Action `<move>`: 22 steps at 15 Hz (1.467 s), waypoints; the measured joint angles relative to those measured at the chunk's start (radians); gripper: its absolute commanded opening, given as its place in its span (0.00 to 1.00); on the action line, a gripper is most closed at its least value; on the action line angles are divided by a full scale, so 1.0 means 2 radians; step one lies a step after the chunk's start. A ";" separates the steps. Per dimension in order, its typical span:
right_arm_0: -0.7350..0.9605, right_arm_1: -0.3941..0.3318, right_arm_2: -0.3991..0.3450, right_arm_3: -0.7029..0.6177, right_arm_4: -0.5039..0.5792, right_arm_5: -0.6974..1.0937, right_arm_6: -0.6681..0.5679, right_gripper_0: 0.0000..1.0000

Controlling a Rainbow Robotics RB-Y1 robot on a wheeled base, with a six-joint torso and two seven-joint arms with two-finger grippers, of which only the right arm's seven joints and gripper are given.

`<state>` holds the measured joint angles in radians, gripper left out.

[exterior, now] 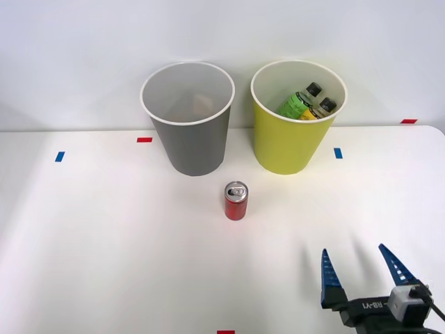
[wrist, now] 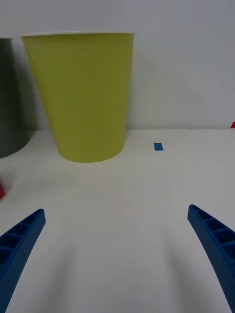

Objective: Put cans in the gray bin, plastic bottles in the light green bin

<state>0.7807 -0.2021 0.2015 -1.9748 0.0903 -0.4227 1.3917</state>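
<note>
Both plastic bottles (exterior: 306, 103) seem already inside the light green bin (exterior: 288, 142). The red can (exterior: 236, 201) stands on the tabletop (exterior: 104, 243); the wide-open, empty right gripper (exterior: 363, 270) must reach it, then the gray bin (exterior: 191, 142).

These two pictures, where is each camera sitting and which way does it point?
Front view: high above the arms, looking forward and down at the table, red can, gray bin and light green bin; the open right gripper shows low.
Right wrist view: low on the right arm, facing both bins; two blue fingers show.
Shared: bins, can, blue tape.
</note>
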 measured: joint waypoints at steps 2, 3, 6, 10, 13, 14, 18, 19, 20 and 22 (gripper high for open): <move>0.010 -0.018 0.010 0.018 -0.011 -0.032 0.033 1.00; 0.018 -0.024 0.016 0.019 -0.021 -0.037 0.062 1.00; 0.042 -0.032 0.031 0.021 -0.038 -0.044 0.101 1.00; 0.064 -0.033 0.048 0.022 -0.045 -0.055 0.102 1.00; 0.074 -0.034 0.054 0.022 -0.047 -0.056 0.103 1.00; 0.077 -0.035 0.056 0.023 -0.047 -0.056 0.103 1.00; 0.083 -0.038 0.062 0.023 -0.048 -0.056 0.100 1.00; 0.084 -0.038 0.063 0.023 -0.048 -0.056 0.100 1.00; 0.084 -0.038 0.063 0.023 -0.048 -0.056 0.100 1.00; 0.086 -0.038 0.063 0.022 -0.048 -0.059 0.102 1.00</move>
<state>0.9528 -0.2776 0.3273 -1.9304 -0.0053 -0.5412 1.5948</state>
